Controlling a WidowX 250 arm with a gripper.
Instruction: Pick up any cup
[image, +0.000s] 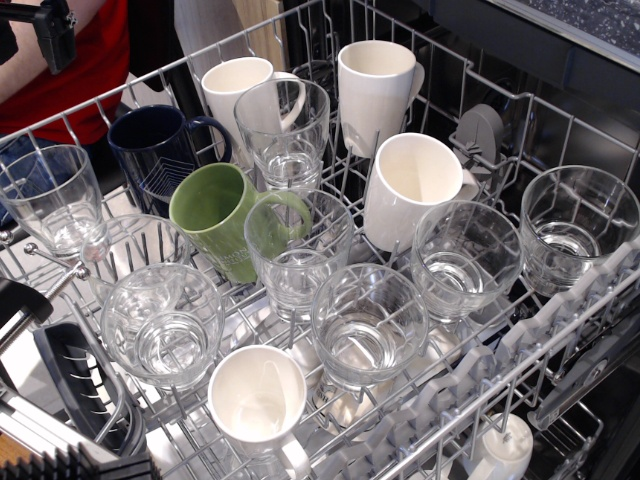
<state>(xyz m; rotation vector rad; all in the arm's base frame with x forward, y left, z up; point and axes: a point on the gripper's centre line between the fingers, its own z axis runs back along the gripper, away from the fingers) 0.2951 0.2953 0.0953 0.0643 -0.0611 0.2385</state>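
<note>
Technician: Pincer status?

Operator: Pincer (35, 395) sits at the lower left edge, dark parts only; whether it is open or closed cannot be told. It grips nothing.

Technician: Cup location?

Operator: Nearest cup (163, 325) stands upright in the rack (560, 330), clear of the pincer. Task not begun: approach, grasp and lift remain.
</note>
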